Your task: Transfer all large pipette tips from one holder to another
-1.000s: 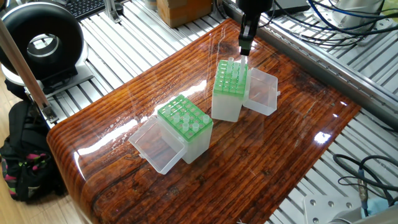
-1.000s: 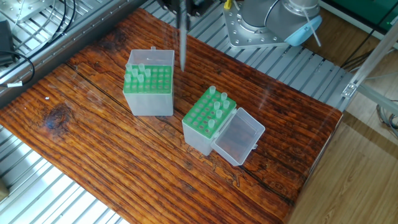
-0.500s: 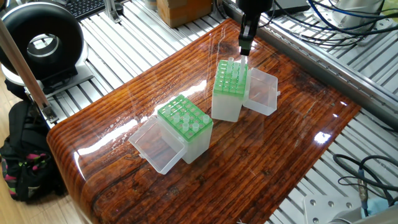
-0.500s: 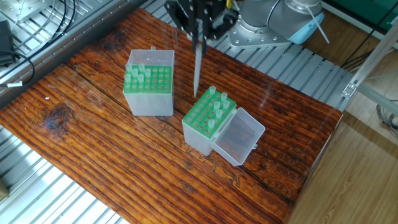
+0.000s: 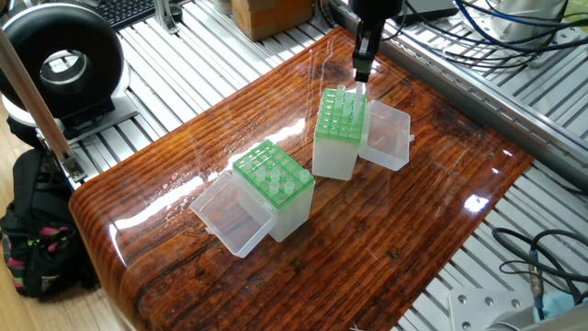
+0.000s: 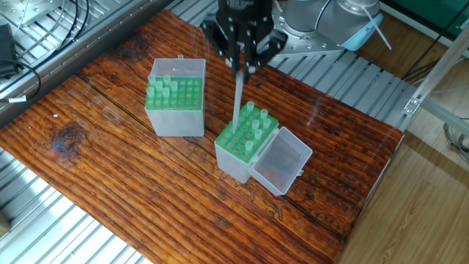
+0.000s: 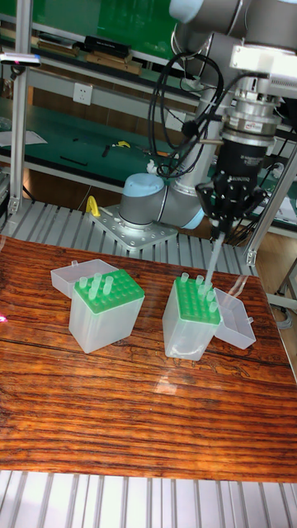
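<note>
In one fixed view, the gripper [image 5: 363,74] hangs at the far side of the wooden table [image 5: 423,211], just above the far box [image 5: 338,134] with its green rack. Its fingers are drawn close together, though what they grip is too small to make out here. A few large pipette tips [image 5: 344,95] stand at the far edge of that rack. The near box [image 5: 274,188] carries more tips [image 5: 278,180] in its green grid, with its clear lid [image 5: 230,216] hanging open to the left.

In the other fixed view, the gripper [image 6: 239,71] pinches one long translucent tip [image 6: 237,103] upright, its lower end reaching the green top of the right box [image 6: 245,144]. Several tips [image 6: 256,123] stand along that rack's far and right sides; its lid [image 6: 281,161] lies open to the right. The left box [image 6: 176,97] holds tips [image 6: 164,86] mostly on its left half.

In the tall fixed view, the gripper [image 7: 219,235] holds the tip [image 7: 210,262] slightly tilted over the right box [image 7: 193,318], the point down among the standing tips [image 7: 201,285]. The left box [image 7: 103,309] shows a few tips [image 7: 99,285] near its far edge.
</note>
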Controlling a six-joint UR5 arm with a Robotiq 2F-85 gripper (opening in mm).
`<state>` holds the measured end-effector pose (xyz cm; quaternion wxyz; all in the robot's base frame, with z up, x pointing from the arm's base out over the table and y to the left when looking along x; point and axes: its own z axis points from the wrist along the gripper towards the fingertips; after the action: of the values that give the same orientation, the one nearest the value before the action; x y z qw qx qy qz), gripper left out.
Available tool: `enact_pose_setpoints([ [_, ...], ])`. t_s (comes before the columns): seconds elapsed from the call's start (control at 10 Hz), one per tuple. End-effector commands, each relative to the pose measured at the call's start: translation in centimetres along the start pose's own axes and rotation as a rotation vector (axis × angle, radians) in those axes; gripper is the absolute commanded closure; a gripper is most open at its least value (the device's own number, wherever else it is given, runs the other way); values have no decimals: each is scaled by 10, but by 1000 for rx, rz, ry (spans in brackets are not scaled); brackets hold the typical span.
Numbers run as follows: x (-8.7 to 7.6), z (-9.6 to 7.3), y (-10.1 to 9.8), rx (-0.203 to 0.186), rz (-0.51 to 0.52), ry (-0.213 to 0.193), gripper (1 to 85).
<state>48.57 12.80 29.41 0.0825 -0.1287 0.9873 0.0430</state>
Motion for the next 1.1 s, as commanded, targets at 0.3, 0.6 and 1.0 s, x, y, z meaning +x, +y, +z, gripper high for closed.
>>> enact_pose_setpoints([
  [0.3,2,13,10,-5,23,29,647],
  [0.6,15,12,9,-2,26,77,647],
  [1.0,17,15,14,-12,30,81,647],
])
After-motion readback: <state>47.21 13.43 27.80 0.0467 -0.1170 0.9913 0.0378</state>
